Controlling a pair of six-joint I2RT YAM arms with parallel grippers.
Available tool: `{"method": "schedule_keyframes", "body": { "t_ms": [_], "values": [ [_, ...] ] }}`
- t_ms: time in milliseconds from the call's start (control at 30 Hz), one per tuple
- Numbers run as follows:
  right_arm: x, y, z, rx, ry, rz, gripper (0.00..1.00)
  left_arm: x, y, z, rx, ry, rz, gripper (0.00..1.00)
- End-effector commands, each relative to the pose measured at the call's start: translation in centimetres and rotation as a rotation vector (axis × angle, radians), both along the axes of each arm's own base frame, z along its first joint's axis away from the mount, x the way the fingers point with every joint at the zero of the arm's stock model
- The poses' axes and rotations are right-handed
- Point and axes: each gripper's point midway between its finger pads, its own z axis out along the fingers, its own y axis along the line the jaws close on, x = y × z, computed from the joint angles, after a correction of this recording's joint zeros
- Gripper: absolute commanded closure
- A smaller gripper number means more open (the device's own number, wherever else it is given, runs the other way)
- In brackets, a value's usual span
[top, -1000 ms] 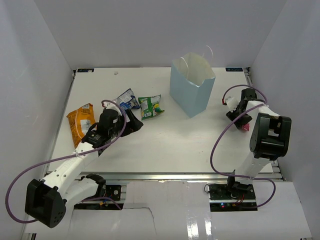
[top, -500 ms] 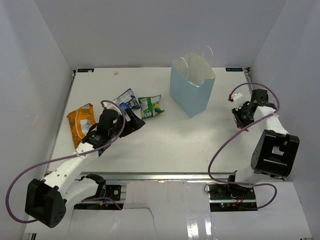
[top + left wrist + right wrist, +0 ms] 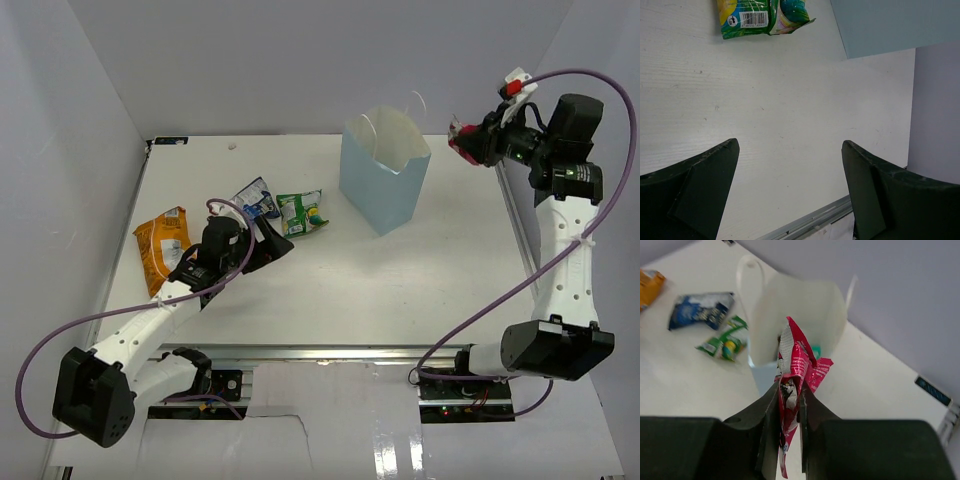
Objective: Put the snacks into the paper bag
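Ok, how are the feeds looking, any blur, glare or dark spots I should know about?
Top external: even light, sharp throughout, bag clear. Left wrist: table grain crisp, left claw dark and featureless, green packet cropped by the top edge. Right wrist: pink packet in focus, background slightly soft.

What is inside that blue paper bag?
From the right wrist view, the paper bag shows white walls and a teal scrap; the held red packet covers the rest.
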Motion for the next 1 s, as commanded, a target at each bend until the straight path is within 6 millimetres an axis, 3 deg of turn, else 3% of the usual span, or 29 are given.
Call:
{"method": "schedule_keyframes", "body": {
  "t_ms": [0, 67, 100, 233, 333, 467, 600, 633, 733, 867, 967],
  "values": [
    [-1.3, 5.1, 6.5, 0.161, -0.077, 0.177, 0.92, 0.2, -0.4, 0.8, -0.021, -0.025, -0.017, 0.06],
    [-0.2, 7.7, 6.5, 0.156, -0.075, 0.210, 0.92, 0.3, -0.4, 0.8, -0.019, -0.025, -0.018, 0.06],
    [-0.4, 10.0, 6.6, 0.152, -0.076, 0.253, 0.92, 0.3, -0.5, 0.9, -0.022, -0.026, -0.018, 0.06],
    [4.1, 11.3, 5.1, 0.110, -0.083, 0.119, 0.92, 0.3, -0.4, 1.2, -0.019, -0.028, -0.015, 0.07],
    [7.2, 11.1, 3.8, 0.072, -0.088, 0.040, 0.92, 0.2, -0.2, 1.3, -0.022, -0.026, -0.006, 0.07],
    [9.5, 11.0, 1.3, 0.015, -0.068, -0.006, 0.88, 0.0, -0.1, 1.4, -0.028, -0.025, 0.005, 0.07],
    [9.8, 11.8, -1.6, -0.022, -0.014, 0.017, 0.69, 0.3, -0.3, 1.5, -0.033, -0.016, 0.008, 0.07],
    [9.8, 11.8, -1.7, -0.026, -0.013, 0.015, 0.58, 0.4, -0.3, 1.6, -0.034, -0.015, 0.009, 0.07],
    [9.5, 11.6, -1.6, -0.028, -0.013, 0.009, 0.43, 1.0, -0.7, 1.8, -0.030, -0.011, -0.003, 0.07],
    [8.0, 11.4, -0.6, -0.022, -0.024, 0.027, 0.35, 2.0, -1.4, 1.6, -0.014, 0.003, -0.024, 0.08],
    [5.7, 10.9, -0.2, -0.017, -0.008, 0.084, 0.32, 3.5, -2.1, 1.2, 0.010, 0.024, -0.032, 0.10]
  ]
}}
